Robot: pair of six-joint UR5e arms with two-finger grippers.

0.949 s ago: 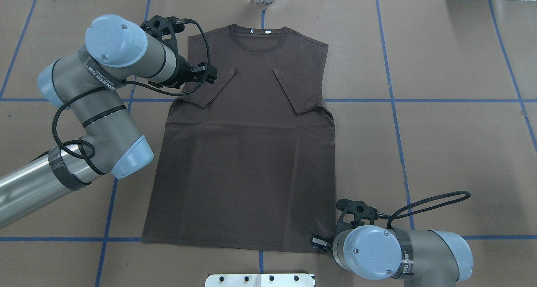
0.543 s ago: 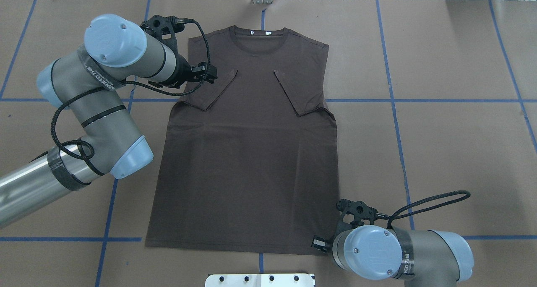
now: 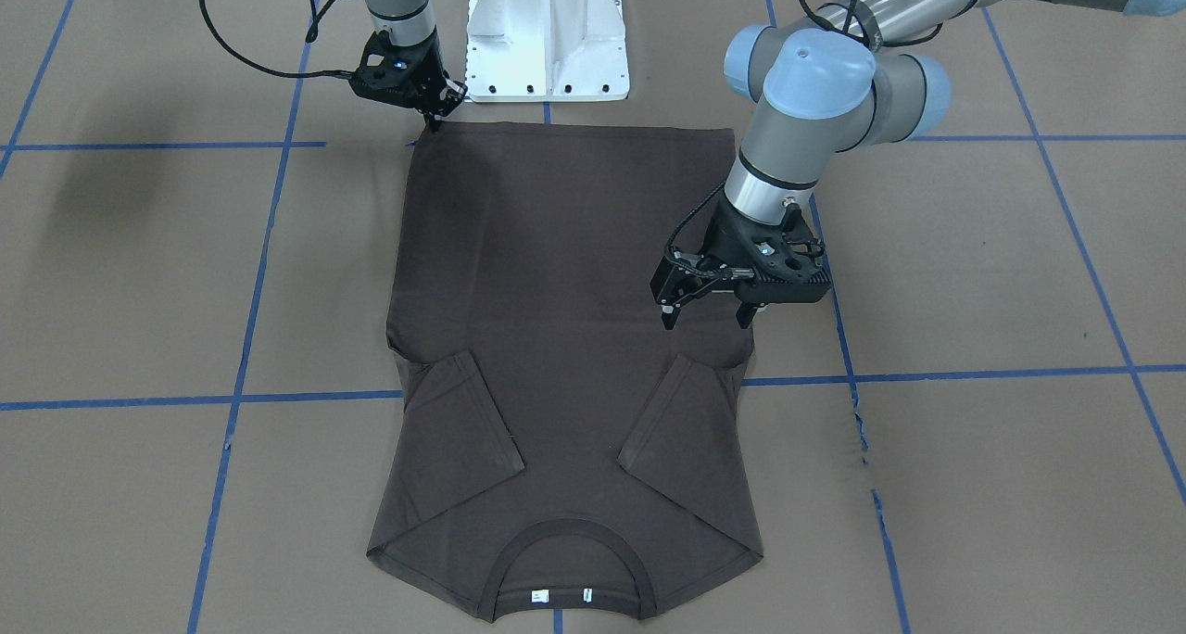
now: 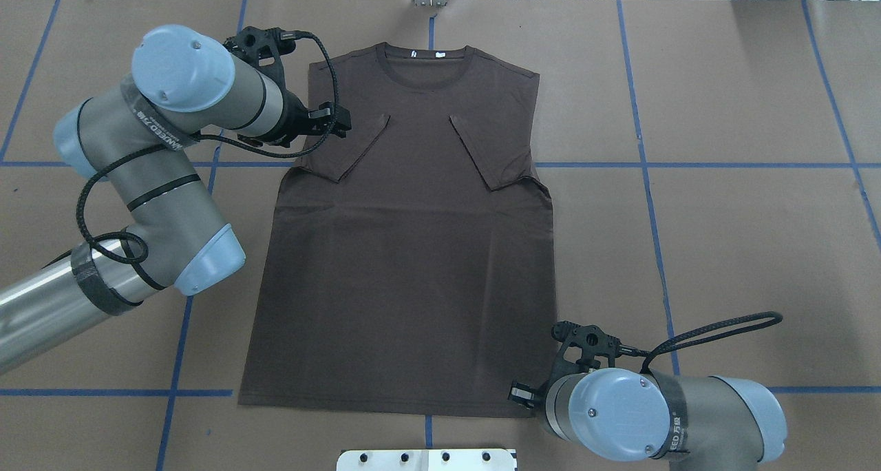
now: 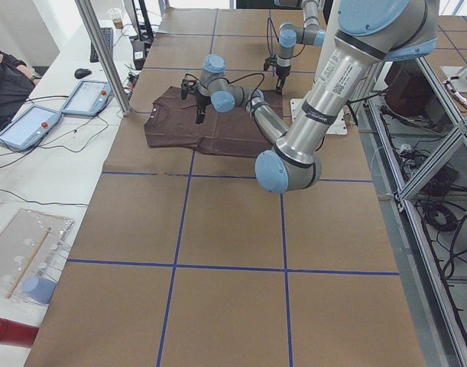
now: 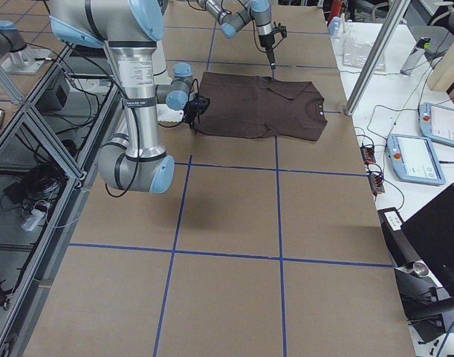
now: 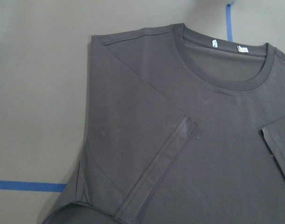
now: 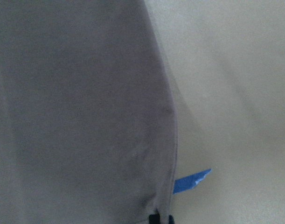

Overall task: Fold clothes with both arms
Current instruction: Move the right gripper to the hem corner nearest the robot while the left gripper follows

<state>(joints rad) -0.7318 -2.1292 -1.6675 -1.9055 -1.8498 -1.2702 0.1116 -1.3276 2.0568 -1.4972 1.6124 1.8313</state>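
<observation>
Overhead exterior view, from the robot's side outward: at 6 o'clock the white metal base plate sits near the hem of the dark brown short-sleeved T-shirt without touching it. Your silver-grey right arm comes in low at 5 o'clock, its wrist turned down. That puts the black two-finger right gripper on the shirt's near right hem corner. In the front-facing view you can see its fingers pinched together on that corner. The right wrist view shows the tips clamped over the cloth's edge beside a strip of blue tape.

The shirt lies flat on the brown paper-covered table, hem toward 6 o'clock and neck toward 12. Both short sleeves are folded inward across the chest.

Your silver-grey left arm enters from 8 o'clock with its elbow doubled back and its forearm pointing toward 2 o'clock. The black two-finger left gripper hangs over the shirt's edge at 10 o'clock, just hem-side of the folded sleeve. Its fingers are spread and grasp nothing.

Farthest out, at 12 o'clock, is the ribbed round collar with two small white neck tags.
</observation>
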